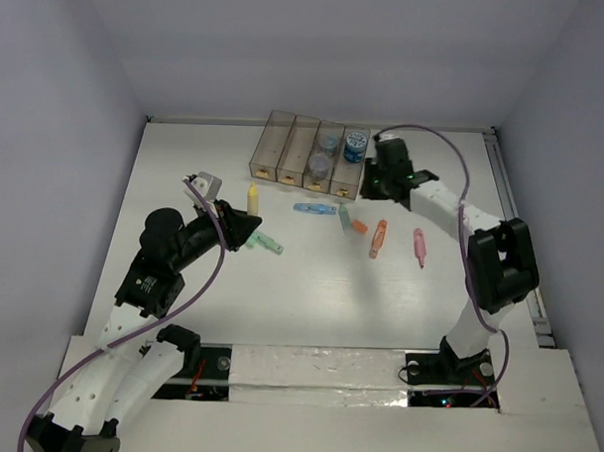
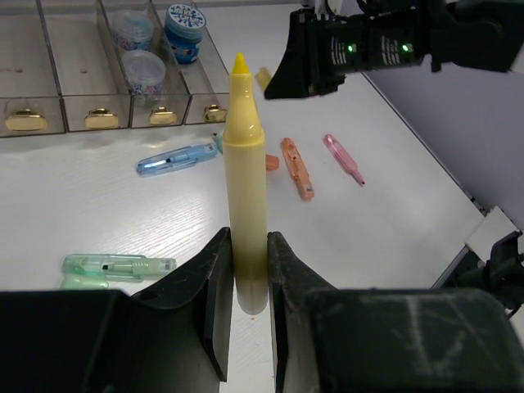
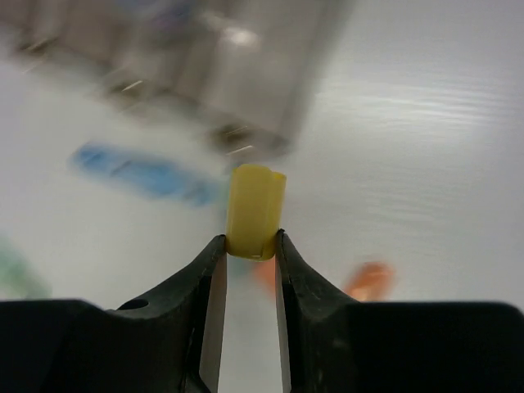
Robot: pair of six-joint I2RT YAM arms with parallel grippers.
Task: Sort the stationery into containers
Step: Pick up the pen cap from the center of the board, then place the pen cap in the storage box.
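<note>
My left gripper (image 2: 250, 270) is shut on the lower end of a yellow marker (image 2: 246, 180), which stands upright with its tip bare; the top view has this marker (image 1: 251, 196) just left of the containers. My right gripper (image 3: 250, 246) is shut on a small yellow cap (image 3: 255, 209), and it hovers by the right end of the containers (image 1: 375, 189). Four smoky-brown containers (image 1: 282, 146) stand in a row at the back. The two right-hand ones hold small round tubs (image 1: 356, 144). A blue marker (image 1: 313, 209), green marker (image 1: 267, 243), orange marker (image 1: 379, 239) and pink marker (image 1: 419, 246) lie on the table.
The white table (image 1: 309, 296) is walled at the back and sides. A short orange piece (image 1: 359, 226) lies between the blue and orange markers. The right arm's black wrist (image 2: 368, 45) hangs above the table behind the yellow marker in the left wrist view.
</note>
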